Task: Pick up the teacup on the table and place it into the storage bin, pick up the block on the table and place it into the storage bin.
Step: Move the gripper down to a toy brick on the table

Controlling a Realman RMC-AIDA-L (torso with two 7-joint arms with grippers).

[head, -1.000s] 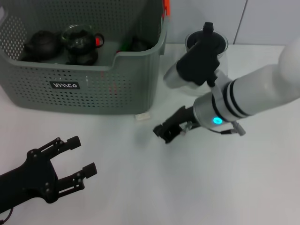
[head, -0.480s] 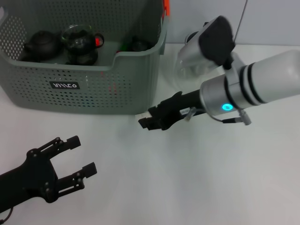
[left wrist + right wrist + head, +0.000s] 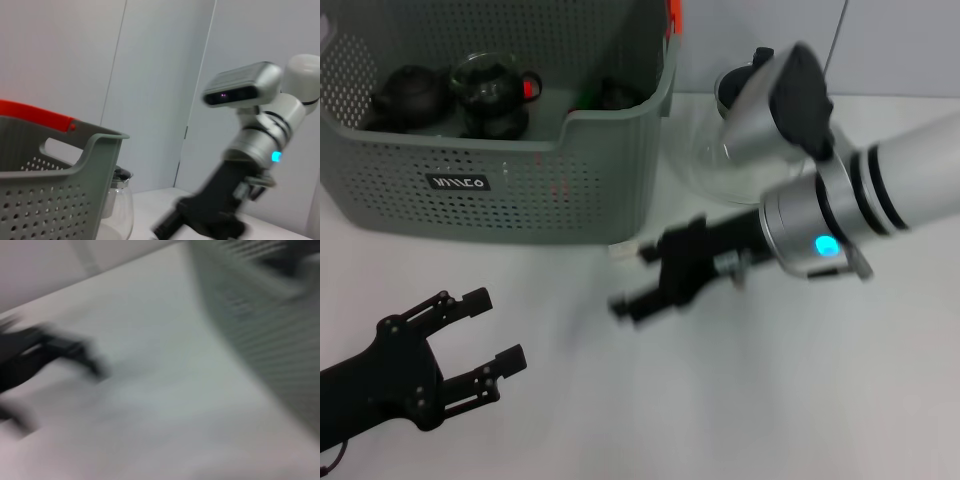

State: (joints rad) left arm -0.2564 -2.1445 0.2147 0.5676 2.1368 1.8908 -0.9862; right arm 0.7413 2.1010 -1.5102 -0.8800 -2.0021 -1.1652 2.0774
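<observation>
Head view: I have the right tool low over the white table, just in front of the storage bin's right front corner. It is smeared with motion and I cannot tell whether its fingers are apart or together, or whether anything is between them. Just beside it, against the foot of the storage bin, a small pale block lies on the table. Behind the right arm's silver wrist, toward the table's far edge, stands a clear glass teapot with a black lid, close to the storage bin's right wall.

The left tool sits near the table's front left corner, its black fingers spread wide and holding nothing, well apart from the storage bin.

The storage bin takes up the far left of the table. Inside it I see a dark teapot at the left, a glass teapot with dark contents next to it, and another dark piece further right that I cannot make out. A small black label with white lettering is on its front wall.

From the left wrist view I see the right tool blurred above the table, with the storage bin's corner and the glass teapot beside it.

The right wrist view is too blurred for detail: only the storage bin's perforated wall and the left tool as a dark smear.
</observation>
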